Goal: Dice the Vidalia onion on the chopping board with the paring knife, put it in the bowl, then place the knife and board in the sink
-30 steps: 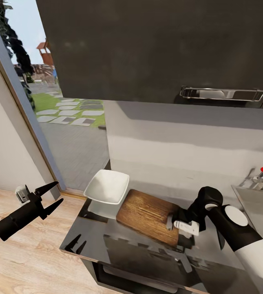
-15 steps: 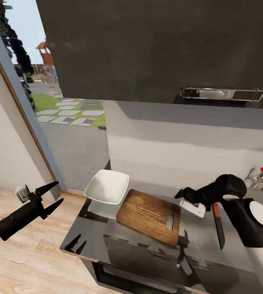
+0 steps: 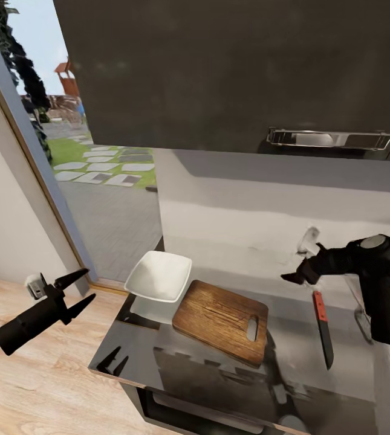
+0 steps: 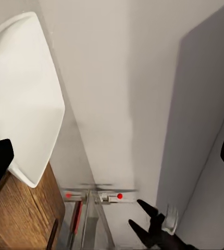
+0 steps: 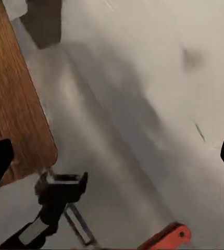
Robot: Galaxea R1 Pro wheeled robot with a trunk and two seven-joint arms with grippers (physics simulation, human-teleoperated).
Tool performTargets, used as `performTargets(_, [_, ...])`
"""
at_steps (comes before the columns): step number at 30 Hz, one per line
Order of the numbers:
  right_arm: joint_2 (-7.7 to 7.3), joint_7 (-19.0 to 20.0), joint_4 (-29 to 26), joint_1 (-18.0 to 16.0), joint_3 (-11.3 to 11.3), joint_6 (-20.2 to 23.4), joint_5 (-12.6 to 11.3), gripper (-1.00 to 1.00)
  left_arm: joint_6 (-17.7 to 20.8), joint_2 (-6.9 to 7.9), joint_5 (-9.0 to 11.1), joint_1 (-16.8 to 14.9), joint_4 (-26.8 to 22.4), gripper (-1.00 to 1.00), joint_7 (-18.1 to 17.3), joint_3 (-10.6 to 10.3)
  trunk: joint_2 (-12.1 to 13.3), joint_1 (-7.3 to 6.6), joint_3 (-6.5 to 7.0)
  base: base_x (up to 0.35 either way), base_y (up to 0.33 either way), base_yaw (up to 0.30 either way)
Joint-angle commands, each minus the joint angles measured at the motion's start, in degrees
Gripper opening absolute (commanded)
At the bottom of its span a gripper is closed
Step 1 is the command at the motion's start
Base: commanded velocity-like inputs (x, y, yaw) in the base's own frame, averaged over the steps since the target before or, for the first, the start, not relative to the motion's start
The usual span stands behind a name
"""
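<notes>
**Inspector:** Start at the left. What stands there?

**Assistant:** One left gripper (image 3: 81,287), off the left end of the countertop (image 3: 158,356), over the wooden floor (image 3: 43,386). Its two pointed fingers are spread wide and nothing is between them.

**Inspector:** Moving right?

**Assistant:** One bowl (image 3: 158,276), white, squarish rim, upright at the far left corner of the countertop. I see no contents. Just right of it and nearer lies one chopping board (image 3: 221,321), flat, angled, its handle slot toward the right end. The board's far left corner sits just beside the bowl; whether they touch, I cannot tell. The board's top carries nothing. The left wrist view shows the same bowl (image 4: 19,99) with the board (image 4: 19,219) beside it.

**Inspector:** The knife?

**Assistant:** One paring knife (image 3: 323,329), lying flat on the countertop, right of the board and apart from it. Red handle on the far side, dark blade pointing to the near edge.

**Inspector:** And the right arm?

**Assistant:** One right gripper (image 3: 300,269), raised above the countertop, on the far side of the knife and clear of it, pointing left. Both fingers stand apart with nothing held. The right wrist view looks down on the board's edge (image 5: 15,104) and the tip of the red handle (image 5: 166,237).

**Inspector:** Overhead?

**Assistant:** One dark wall cabinet (image 3: 231,72) with one chrome bar handle (image 3: 329,139).
</notes>
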Motion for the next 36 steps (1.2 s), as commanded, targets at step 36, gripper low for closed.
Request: performTargets(36, [9.09,-31.6,-0.1,6.7,-27.7,11.9,-12.1,1.00,0.4,-0.86,-13.7,14.9,-0.1,1.00,-19.5,-2.4,-0.1,0.03,-0.12,-0.105,0.000,-0.022])
